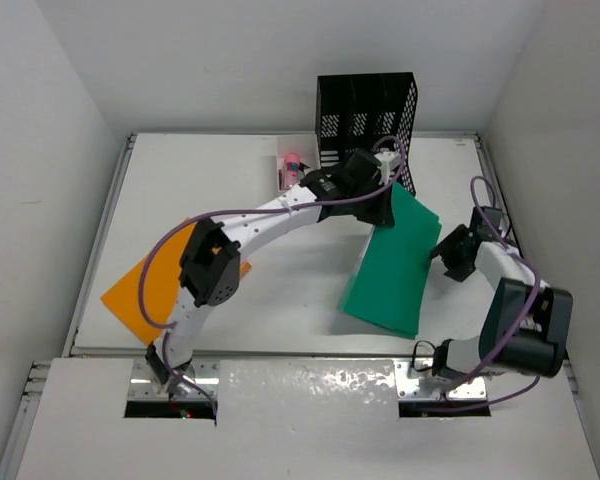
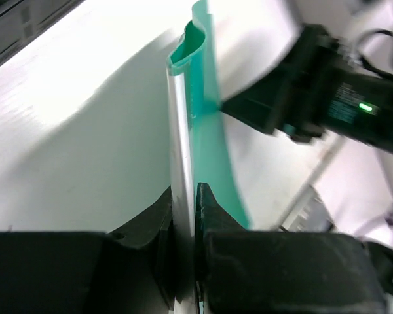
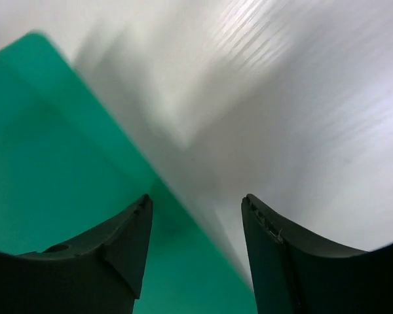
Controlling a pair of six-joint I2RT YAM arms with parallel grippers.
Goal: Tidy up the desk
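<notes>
The desk [image 1: 290, 290] is a white tabletop with walls around it. A green folder [image 1: 390, 265] lies at its right middle, its far end lifted. My left gripper [image 1: 385, 192] is shut on the folder's left edge, near that far end; in the left wrist view the jaws [image 2: 195, 196] pinch the green folder [image 2: 209, 131] edge-on. My right gripper [image 1: 446, 250] is open and empty beside the folder's right edge. In the right wrist view it [image 3: 196, 203] hovers over the green folder [image 3: 46, 150] and bare desk [image 3: 314, 118]. An orange folder [image 1: 145, 285] lies flat at the left, partly under my left arm.
A black mesh file holder [image 1: 367, 115] stands at the back, just behind my left gripper. A small white open box [image 1: 292, 165] with a pink item is to its left. My right arm [image 2: 334, 98] shows close by in the left wrist view.
</notes>
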